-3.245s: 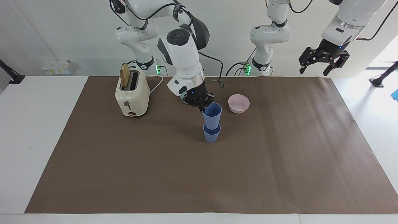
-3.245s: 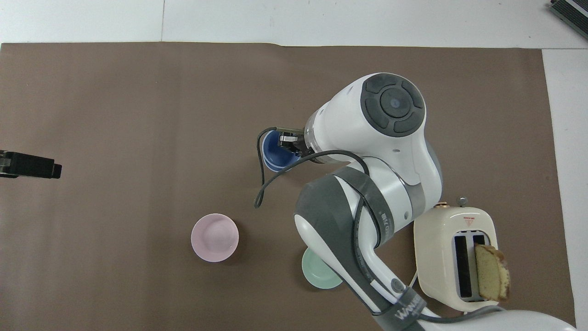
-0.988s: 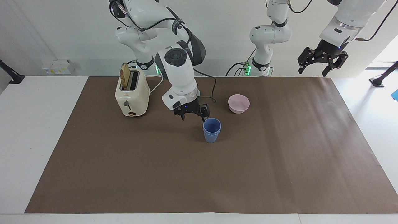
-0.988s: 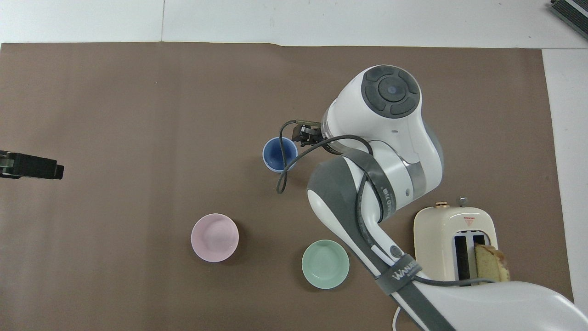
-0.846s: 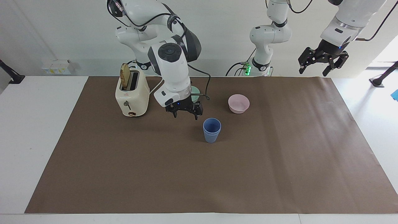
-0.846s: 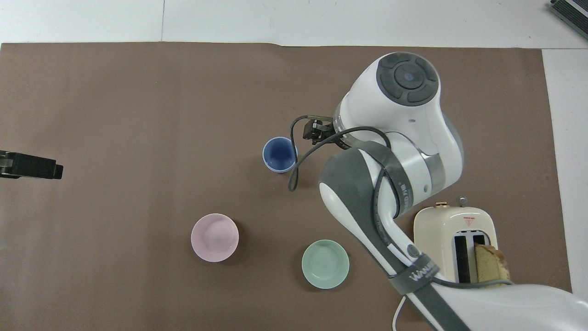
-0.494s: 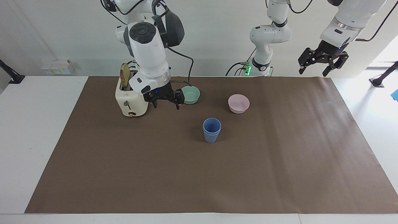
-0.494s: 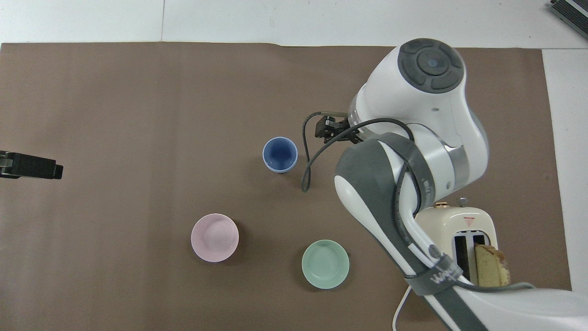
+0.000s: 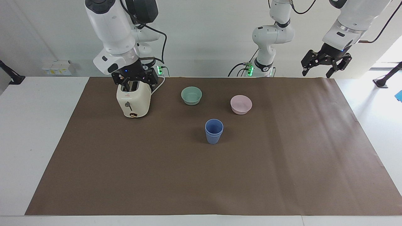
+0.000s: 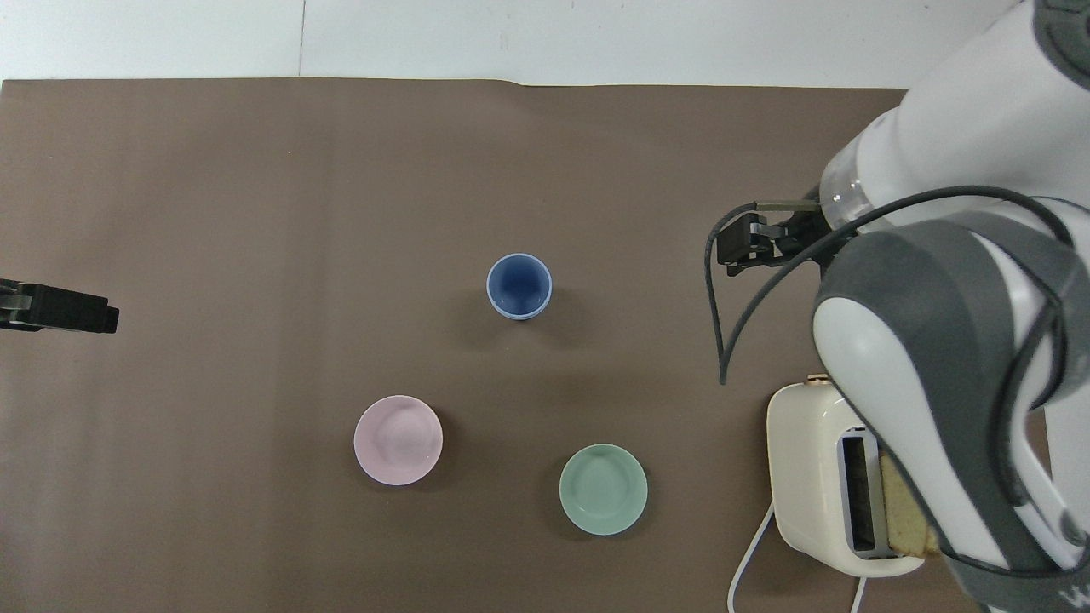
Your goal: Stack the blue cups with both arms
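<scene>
The two blue cups (image 9: 214,131) stand nested one inside the other, upright on the brown mat; they also show in the overhead view (image 10: 519,287). They are farther from the robots than both bowls, and no gripper touches them. My right gripper (image 9: 135,82) is open and empty, raised beyond the toaster at the right arm's end; part of it shows in the overhead view (image 10: 742,249). My left gripper (image 9: 326,67) is open and empty, and waits high over the mat's edge at the left arm's end; its tip shows in the overhead view (image 10: 64,308).
A mint-green bowl (image 9: 191,95) and a pink bowl (image 9: 241,104) sit nearer to the robots than the cups. A cream toaster (image 9: 133,101) with a slice of bread in it stands at the right arm's end, its cord trailing toward the robots.
My right gripper let go of the upper cup, which now sits fully down in the lower one. The gripper rose and swung away toward the toaster's side. The left arm stayed put.
</scene>
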